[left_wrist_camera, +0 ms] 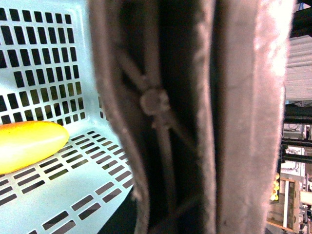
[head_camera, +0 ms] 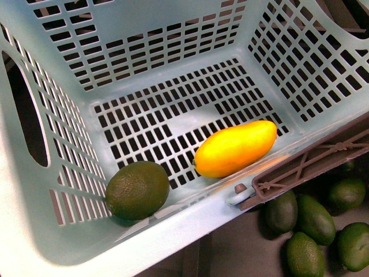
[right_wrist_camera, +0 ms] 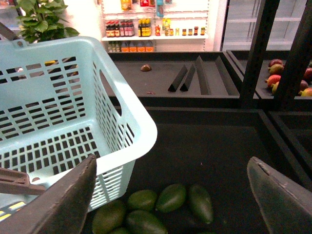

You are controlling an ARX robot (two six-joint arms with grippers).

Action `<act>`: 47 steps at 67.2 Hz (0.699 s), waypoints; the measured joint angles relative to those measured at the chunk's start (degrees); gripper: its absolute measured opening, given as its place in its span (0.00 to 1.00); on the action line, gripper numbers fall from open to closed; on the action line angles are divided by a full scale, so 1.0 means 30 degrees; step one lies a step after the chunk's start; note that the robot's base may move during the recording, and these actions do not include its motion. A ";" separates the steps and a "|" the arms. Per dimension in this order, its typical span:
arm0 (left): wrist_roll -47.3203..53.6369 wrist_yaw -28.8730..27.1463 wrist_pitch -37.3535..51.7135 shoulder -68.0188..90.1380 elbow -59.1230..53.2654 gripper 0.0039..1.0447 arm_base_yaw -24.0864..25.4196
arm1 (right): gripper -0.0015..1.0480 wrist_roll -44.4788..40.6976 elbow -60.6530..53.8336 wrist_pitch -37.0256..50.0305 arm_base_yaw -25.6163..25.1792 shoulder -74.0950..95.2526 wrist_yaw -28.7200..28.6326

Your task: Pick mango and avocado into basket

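Mango (head_camera: 235, 148) and avocado (head_camera: 137, 190) both inside the basket (head_camera: 173, 34), lying on its slotted floor along the near wall: mango toward the right end, glossy yellow shading to orange, long axis roughly parallel to that wall; avocado toward the left near corner, dull olive-green, apart from the mango with bare floor between them. Brown handle (head_camera: 314, 164) folded down over the near right rim, pinned at a pale pivot. Outside and below that rim, a cluster of loose avocados (head_camera: 314, 219) on a dark surface, seen in the front view and again from the right wrist (right_wrist_camera: 156, 207). From the left wrist, very close and blurred, the brown handle (left_wrist_camera: 195, 117) filling most of the picture, with the basket's slotted wall (left_wrist_camera: 39, 58) and one end of the mango (left_wrist_camera: 29, 144) to one side; left gripper itself not visible in any view. From the right wrist, right gripper (right_wrist_camera: 170, 195) spread wide, two dark fingers (right_wrist_camera: 73, 200) well apart with nothing between them, hanging beside the basket's outer corner (right_wrist_camera: 131, 122) and above the loose avocados. Farther back, dark display bins, a lone brown fruit (right_wrist_camera: 146, 68), red-blushed mangoes (right_wrist_camera: 275, 73) at one edge, shelves of bottles (right_wrist_camera: 146, 29) and a leafy plant (right_wrist_camera: 41, 19).
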 joint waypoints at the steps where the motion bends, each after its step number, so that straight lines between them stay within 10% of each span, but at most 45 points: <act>1: 0.0000 0.0000 0.0000 0.0000 0.0000 0.13 0.0000 | 0.93 0.0007 0.0000 0.0000 0.0000 0.0000 0.0000; 36: -0.0022 -0.0022 0.0000 0.0000 0.0000 0.13 0.0000 | 0.92 0.0000 0.0000 0.0000 0.0000 0.0000 0.0000; 47: -0.4874 -0.6608 0.1443 0.0452 0.0051 0.13 -0.0197 | 0.92 0.0000 0.0000 0.0000 0.0000 -0.0007 -0.0022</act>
